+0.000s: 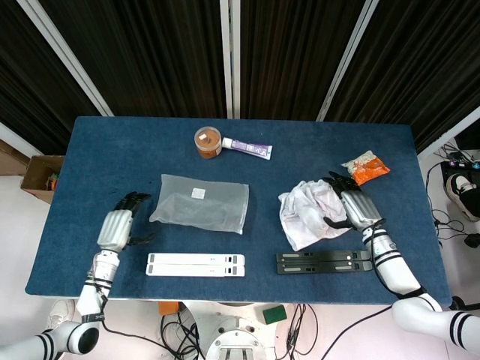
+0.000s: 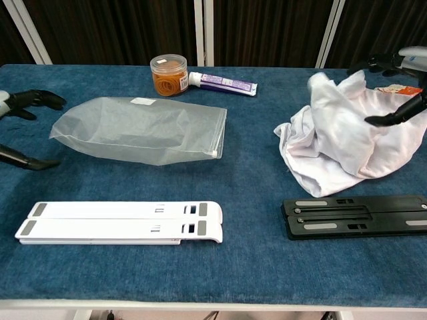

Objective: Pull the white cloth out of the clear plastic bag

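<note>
Right hand (image 1: 352,208) is seen with fingers spread over the crumpled white cloth (image 1: 309,212), gripping nothing. Left hand (image 1: 118,227) is likewise spread, just beside the flat clear plastic bag (image 1: 201,204). Cloth and bag lie well apart on the blue table (image 1: 112,150), suggesting extraction is finished.

Head view: high above, looking almost straight down on the whole blue surface (image 1: 112,150), all four edges in frame, dark curtains past the far edge. Chest view: low at the near edge, facing down at a slant toward the far edge, much closer, side edges cut off. Shared: the surface's middle, near edge to far edge.
</note>
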Robot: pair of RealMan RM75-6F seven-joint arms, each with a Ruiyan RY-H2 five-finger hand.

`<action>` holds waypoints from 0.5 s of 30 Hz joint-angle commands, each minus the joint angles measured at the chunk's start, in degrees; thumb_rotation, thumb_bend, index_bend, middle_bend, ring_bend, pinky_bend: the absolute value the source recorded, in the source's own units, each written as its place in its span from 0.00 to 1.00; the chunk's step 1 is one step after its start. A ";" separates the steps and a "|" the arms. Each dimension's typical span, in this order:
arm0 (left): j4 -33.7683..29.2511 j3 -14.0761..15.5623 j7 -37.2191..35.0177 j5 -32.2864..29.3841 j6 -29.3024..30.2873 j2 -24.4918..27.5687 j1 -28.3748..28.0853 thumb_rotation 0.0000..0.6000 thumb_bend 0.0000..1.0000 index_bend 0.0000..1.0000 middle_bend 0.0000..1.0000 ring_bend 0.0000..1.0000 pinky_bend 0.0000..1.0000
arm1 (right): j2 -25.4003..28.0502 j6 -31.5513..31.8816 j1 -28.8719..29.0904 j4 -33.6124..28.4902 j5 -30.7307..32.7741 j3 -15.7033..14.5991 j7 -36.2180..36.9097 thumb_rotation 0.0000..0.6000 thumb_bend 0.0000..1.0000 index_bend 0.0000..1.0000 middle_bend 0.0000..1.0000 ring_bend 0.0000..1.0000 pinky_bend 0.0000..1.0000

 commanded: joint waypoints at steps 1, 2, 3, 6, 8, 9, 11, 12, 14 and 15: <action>-2.62 0.72 1.41 1.57 6.58 6.71 3.69 1.00 0.14 0.16 0.14 0.07 0.16 | 4.69 5.70 -1.44 -6.56 -0.07 -0.85 -0.25 1.00 0.16 0.00 0.00 0.00 0.00; -2.75 0.86 1.50 1.65 7.52 8.03 4.45 1.00 0.14 0.16 0.14 0.07 0.16 | 5.85 7.67 -2.55 -7.23 -1.40 -0.64 1.16 1.00 0.16 0.00 0.00 0.00 0.00; -2.93 1.09 1.79 1.74 8.61 9.87 5.41 1.00 0.14 0.16 0.14 0.07 0.16 | 7.49 10.21 -4.06 -8.05 -3.22 -0.48 3.12 1.00 0.17 0.00 0.00 0.00 0.00; -3.49 1.97 2.44 2.14 11.10 14.57 7.88 1.00 0.14 0.17 0.15 0.07 0.16 | 12.04 15.43 -7.81 -9.82 -7.55 -1.00 7.52 1.00 0.18 0.00 0.00 0.00 0.00; -4.05 2.67 2.71 2.31 12.48 17.32 9.48 1.00 0.14 0.18 0.15 0.07 0.16 | 14.54 18.07 -10.02 -10.35 -9.79 -1.88 9.23 1.00 0.20 0.00 0.00 0.00 0.00; -4.36 3.25 2.73 2.63 13.45 19.06 10.56 1.00 0.14 0.18 0.15 0.07 0.16 | 15.95 19.70 -11.46 -10.47 -11.00 -2.63 9.65 1.00 0.21 0.00 0.00 0.00 0.00; -5.09 4.03 2.52 2.94 15.08 21.23 12.31 1.00 0.14 0.19 0.15 0.07 0.16 | 17.44 22.27 -13.64 -10.44 -12.56 -3.86 9.37 1.00 0.23 0.00 0.00 0.00 0.00; -5.63 4.70 2.27 3.39 16.15 22.51 13.48 1.00 0.14 0.19 0.15 0.07 0.16 | 17.96 24.10 -15.11 -10.32 -13.43 -4.70 8.85 1.00 0.24 0.00 0.00 0.00 0.00; -6.46 5.77 2.30 4.09 17.86 24.04 15.27 1.00 0.14 0.20 0.15 0.07 0.15 | 18.27 26.63 -17.28 -10.01 -14.65 -6.01 8.39 1.00 0.25 0.00 0.00 0.00 0.00; -6.96 6.59 2.49 4.71 18.91 24.87 16.42 1.00 0.14 0.20 0.15 0.07 0.15 | 18.06 28.17 -18.61 -9.59 -15.35 -6.79 8.46 1.00 0.25 0.00 0.00 0.00 0.00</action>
